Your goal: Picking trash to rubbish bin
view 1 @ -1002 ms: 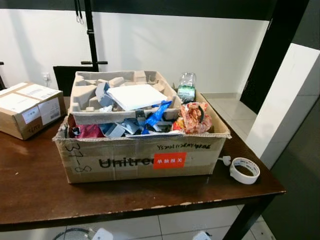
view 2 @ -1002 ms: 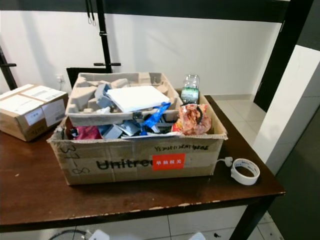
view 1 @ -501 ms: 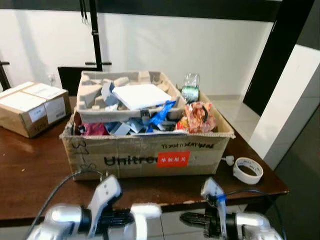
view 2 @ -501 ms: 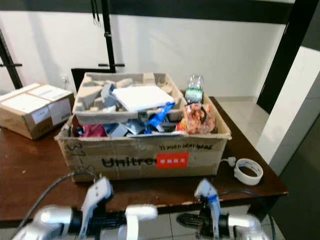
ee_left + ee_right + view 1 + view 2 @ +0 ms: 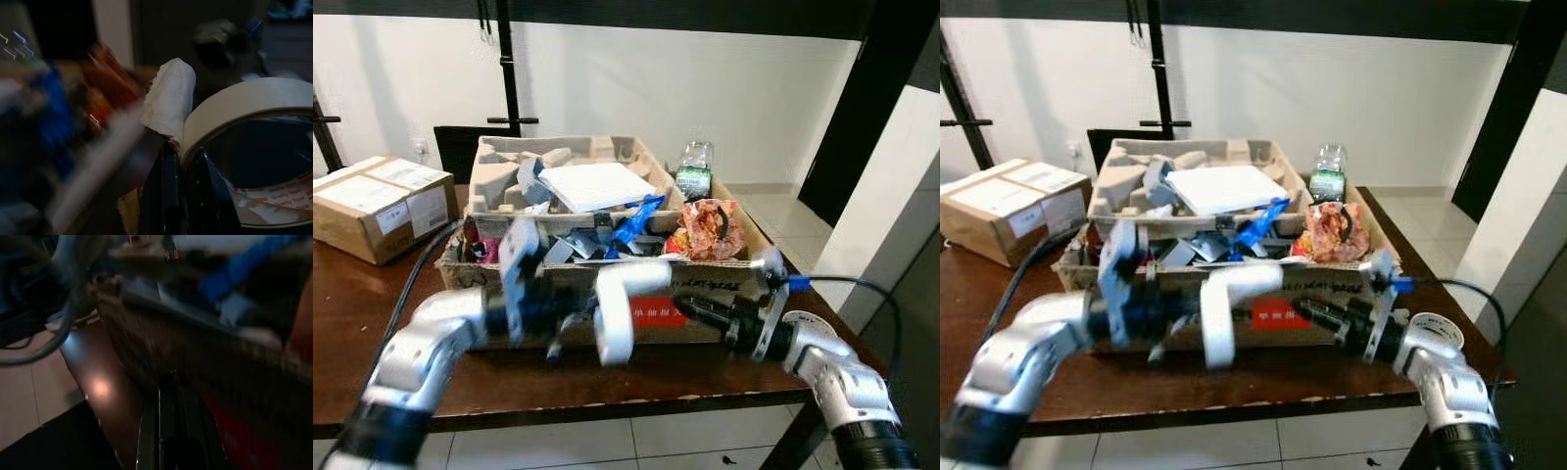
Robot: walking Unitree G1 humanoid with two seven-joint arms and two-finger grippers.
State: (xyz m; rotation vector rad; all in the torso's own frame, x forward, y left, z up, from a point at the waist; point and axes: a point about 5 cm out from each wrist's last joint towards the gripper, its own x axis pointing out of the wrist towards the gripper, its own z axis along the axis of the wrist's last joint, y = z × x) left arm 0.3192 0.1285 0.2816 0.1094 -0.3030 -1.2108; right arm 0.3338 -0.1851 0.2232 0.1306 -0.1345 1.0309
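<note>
A white roll of tape with a crumpled white wad at its end is seen pinched between the black fingers of the left hand, which is held in front of the cardboard box, at about 7 o'clock from the box's centre. The box is seen piled with trash: a grey pulp tray, a white sheet, a blue wrapper, an orange snack bag and a clear bottle at its 1 o'clock corner. The right hand is held before the box front at 5 o'clock, its fingers pressed together. A sealed carton is seen on the brown table at 9 o'clock.
</note>
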